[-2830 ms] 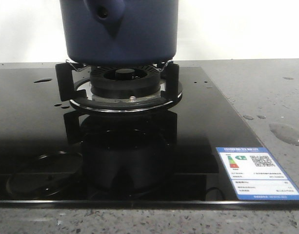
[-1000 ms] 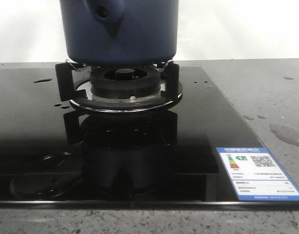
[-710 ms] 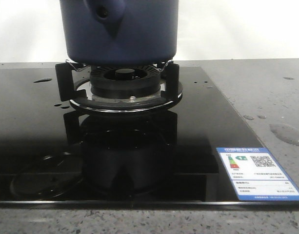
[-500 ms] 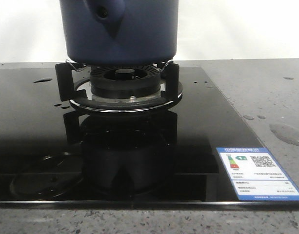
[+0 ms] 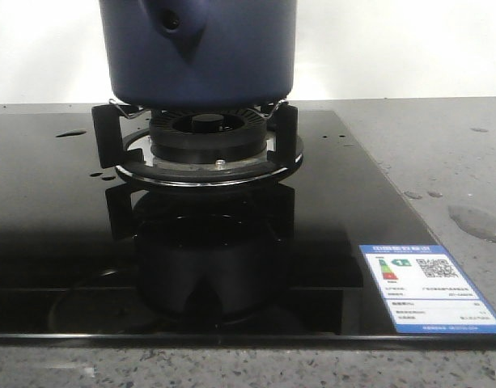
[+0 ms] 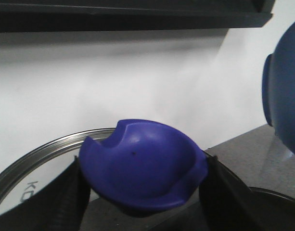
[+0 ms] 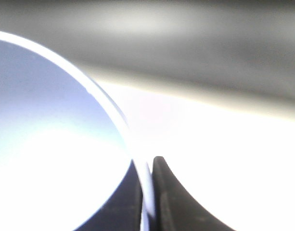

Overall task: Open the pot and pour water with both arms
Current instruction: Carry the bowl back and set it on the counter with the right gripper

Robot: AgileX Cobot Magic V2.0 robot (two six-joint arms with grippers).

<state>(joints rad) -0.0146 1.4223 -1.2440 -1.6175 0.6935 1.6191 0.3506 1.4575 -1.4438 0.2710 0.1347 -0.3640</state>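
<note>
The dark navy pot (image 5: 199, 48) stands on the gas burner (image 5: 201, 141) at the back of the black hob, its handle socket (image 5: 171, 19) facing me. It also shows in the left wrist view (image 6: 288, 91). My left gripper (image 6: 143, 164) is shut on the blue knob (image 6: 142, 168) of a glass lid with a metal rim (image 6: 36, 155), held in the air beside the pot. My right gripper (image 7: 147, 168) is shut on the thin rim of a light blue bowl (image 7: 51, 144). Neither gripper shows in the front view. Water lies as a puddle (image 5: 476, 220) on the counter.
Small drops sit on the hob (image 5: 69, 132) left of the burner. A white energy label (image 5: 426, 287) is stuck on the hob's front right corner. The grey speckled counter (image 5: 442, 153) runs along the right. A dark hood (image 6: 137, 14) hangs above.
The round reflection of the lid in the hob's front left has shifted and grown fainter. The pot has not moved.
</note>
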